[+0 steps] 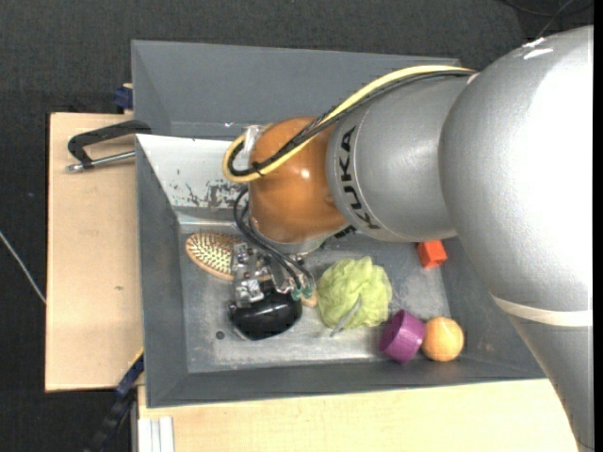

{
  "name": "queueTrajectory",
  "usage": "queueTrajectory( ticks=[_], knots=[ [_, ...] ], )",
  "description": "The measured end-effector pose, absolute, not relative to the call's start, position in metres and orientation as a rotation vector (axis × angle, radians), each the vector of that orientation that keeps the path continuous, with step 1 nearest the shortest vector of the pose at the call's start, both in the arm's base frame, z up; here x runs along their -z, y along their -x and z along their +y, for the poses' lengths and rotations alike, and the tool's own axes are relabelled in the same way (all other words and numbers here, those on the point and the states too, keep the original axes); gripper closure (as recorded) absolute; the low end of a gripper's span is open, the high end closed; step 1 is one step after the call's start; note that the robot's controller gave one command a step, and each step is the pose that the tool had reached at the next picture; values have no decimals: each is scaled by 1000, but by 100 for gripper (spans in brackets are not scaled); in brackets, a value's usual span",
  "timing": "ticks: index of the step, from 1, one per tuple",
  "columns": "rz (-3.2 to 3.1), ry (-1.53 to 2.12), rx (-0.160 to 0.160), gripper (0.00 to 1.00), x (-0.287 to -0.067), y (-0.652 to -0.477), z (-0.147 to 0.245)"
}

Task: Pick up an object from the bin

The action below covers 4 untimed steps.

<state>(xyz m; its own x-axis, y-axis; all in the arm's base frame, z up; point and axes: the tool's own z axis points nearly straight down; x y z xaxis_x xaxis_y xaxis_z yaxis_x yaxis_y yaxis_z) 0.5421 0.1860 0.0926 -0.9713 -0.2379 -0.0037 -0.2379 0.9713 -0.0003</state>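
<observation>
My gripper [256, 285] reaches down from under the orange wrist cover into the left middle of the bin. Its metal tip stands right over a black rounded thing [266, 319] on the bin floor and seems to touch its top. A tan oval hairbrush [211, 253] lies just left of the gripper. A light green crumpled thing [354, 292] lies just right of it.
A purple cup-shaped thing [402, 336] and an orange ball [443, 338] lie by the front wall at the right. A small orange block [431, 253] sits near the arm at the right. The arm covers the bin's back and right.
</observation>
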Motion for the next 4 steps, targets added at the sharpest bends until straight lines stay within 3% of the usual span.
queueTrajectory(
  ticks=[2, 4],
  knots=[
    [3114, 378, 0, 100, -93, -542, 186],
    [3094, 487, -4, 100, -162, -544, 187]
  ],
)
